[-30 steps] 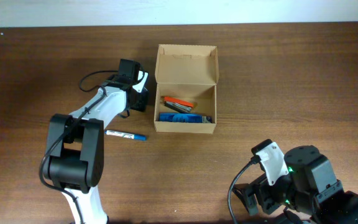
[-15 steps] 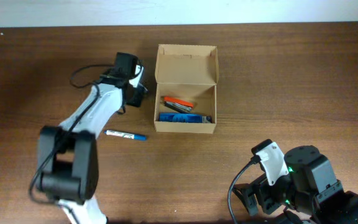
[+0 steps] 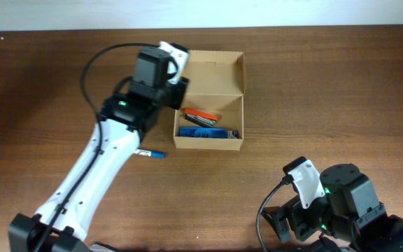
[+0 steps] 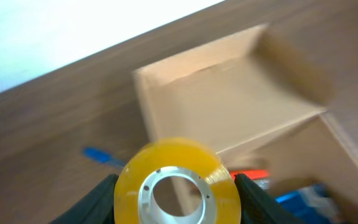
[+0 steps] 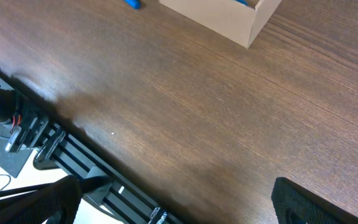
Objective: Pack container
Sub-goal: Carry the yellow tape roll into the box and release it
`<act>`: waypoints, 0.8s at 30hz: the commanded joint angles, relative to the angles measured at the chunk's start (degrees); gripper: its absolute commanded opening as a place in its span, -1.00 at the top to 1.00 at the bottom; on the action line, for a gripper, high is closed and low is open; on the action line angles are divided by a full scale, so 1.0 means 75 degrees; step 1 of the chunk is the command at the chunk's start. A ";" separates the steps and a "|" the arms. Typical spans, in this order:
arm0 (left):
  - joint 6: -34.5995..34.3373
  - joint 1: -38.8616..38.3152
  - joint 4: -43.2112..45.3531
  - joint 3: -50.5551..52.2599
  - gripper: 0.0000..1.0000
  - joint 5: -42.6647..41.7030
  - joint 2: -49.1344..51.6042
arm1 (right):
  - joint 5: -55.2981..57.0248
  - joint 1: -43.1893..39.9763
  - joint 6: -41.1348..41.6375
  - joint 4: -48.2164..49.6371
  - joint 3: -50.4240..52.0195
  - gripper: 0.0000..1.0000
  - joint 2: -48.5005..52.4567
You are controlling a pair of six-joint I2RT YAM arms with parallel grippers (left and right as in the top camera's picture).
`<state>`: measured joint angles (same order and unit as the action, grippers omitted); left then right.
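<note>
Tape roll (image 4: 179,158) sits squeezed in the left gripper (image 4: 176,190), beside the cardboard box's (image 3: 208,143) left side; right gripper (image 5: 179,200), spread wide, is farther away.

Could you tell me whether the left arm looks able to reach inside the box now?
Probably yes: the lid is folded back, and the left gripper, holding tape, hangs at the box's open rim with nothing between.
</note>
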<state>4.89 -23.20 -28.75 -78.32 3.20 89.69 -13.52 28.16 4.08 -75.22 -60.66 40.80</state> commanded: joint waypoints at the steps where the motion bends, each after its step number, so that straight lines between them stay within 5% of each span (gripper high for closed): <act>1: -0.0061 -0.0481 0.0350 -0.0079 0.25 -0.0420 0.0350 | 0.0012 0.0038 0.0003 0.0015 -0.0099 -0.98 -0.0029; 13: -0.0067 -0.1728 0.1597 -0.0079 0.25 -0.0892 0.2378 | 0.0012 0.0038 0.0003 0.0015 -0.0099 -0.98 -0.0029; 24: -0.0070 -0.1801 0.1574 -0.0079 0.25 -0.0694 0.2684 | 0.0012 0.0038 0.0003 0.0015 -0.0099 -0.98 -0.0029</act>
<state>4.89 -36.53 -17.26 -78.32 -2.15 109.30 -13.52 28.16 4.10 -75.22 -60.66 40.80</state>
